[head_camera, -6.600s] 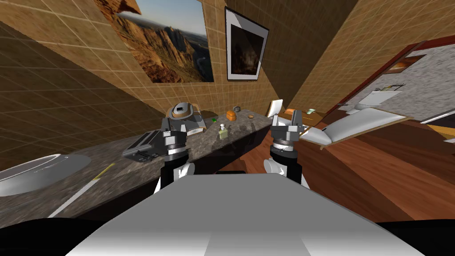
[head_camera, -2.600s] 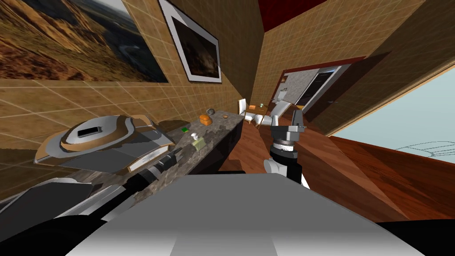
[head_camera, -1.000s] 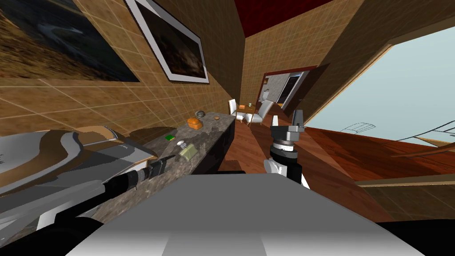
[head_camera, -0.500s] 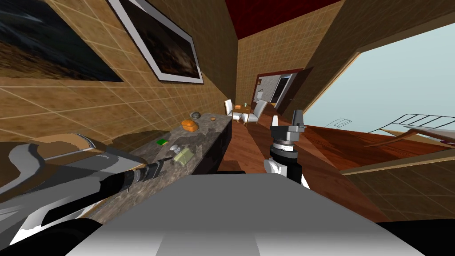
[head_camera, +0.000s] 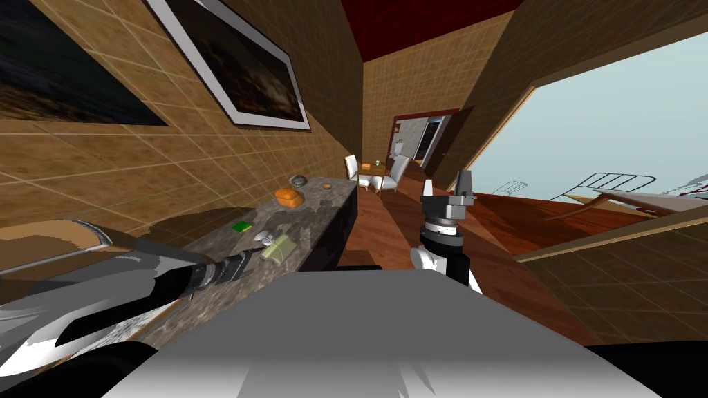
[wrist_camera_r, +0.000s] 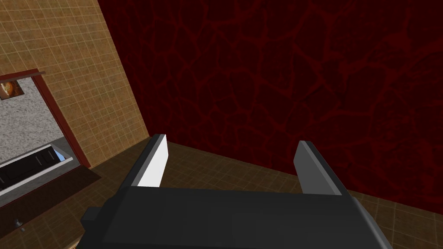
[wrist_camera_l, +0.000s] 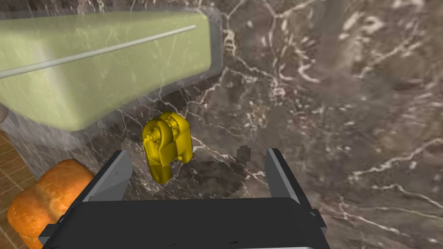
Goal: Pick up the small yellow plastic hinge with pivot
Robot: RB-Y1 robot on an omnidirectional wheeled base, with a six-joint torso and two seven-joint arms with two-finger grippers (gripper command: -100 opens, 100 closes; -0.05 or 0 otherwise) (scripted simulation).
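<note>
Left pincer [wrist_camera_l: 197,153] open, low over the marble bench [wrist_camera_l: 346,108]; yellow hinge [wrist_camera_l: 166,145] lies between its fingers [wrist_camera_l: 112,173], nearer one, pale green bottle [wrist_camera_l: 99,73] just beyond. Right pincer [head_camera: 446,185] open, raised over the wood floor [head_camera: 511,228]. Head view: bench runs along a tiled wall [head_camera: 173,166].

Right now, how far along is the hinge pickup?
Done: left gripper is at the yellow hinge, fingers open, the hinge lying on the counter between the fingertips, nearer one. In hand: nothing gripped yet. Left: centre, close, lift. Right gripper is open, idle.
</note>
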